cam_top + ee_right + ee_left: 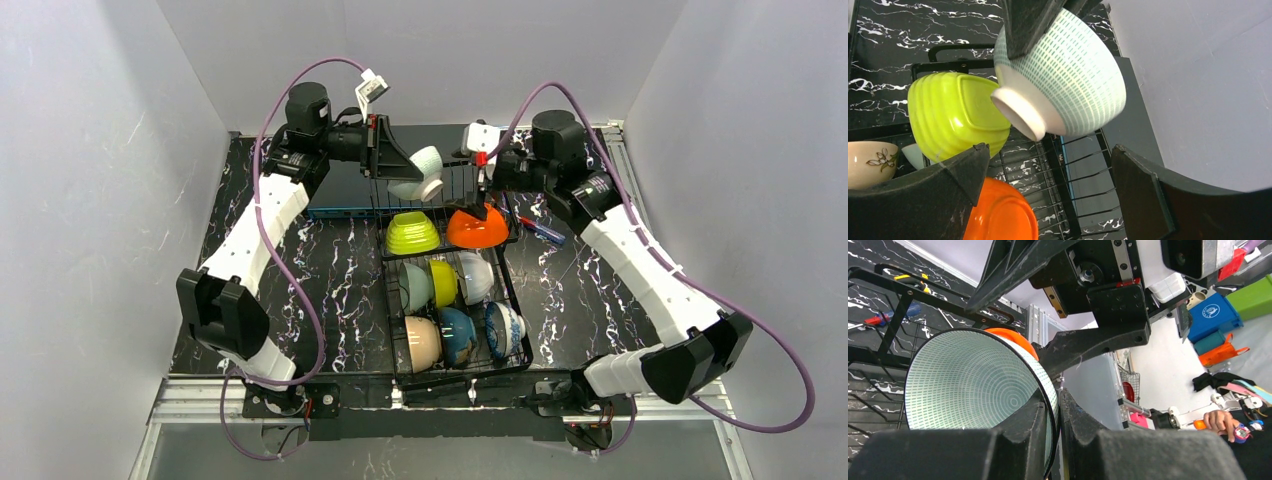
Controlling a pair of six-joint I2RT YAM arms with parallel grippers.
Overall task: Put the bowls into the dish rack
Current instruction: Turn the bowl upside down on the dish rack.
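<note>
My left jaws pinch a mint-dashed white bowl [420, 170] above the dish rack [455, 372] holding eight bowls [412, 233]; right jaws gape wide.

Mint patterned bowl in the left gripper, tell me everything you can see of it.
Small round bowl, ceramic-looking: mint dashes on white outside, dotted rings inside, plain white foot. It hangs tipped sideways above the back tier of the dish rack, its rim pinched by the shut left gripper. Nothing else visibly touches it.
</note>
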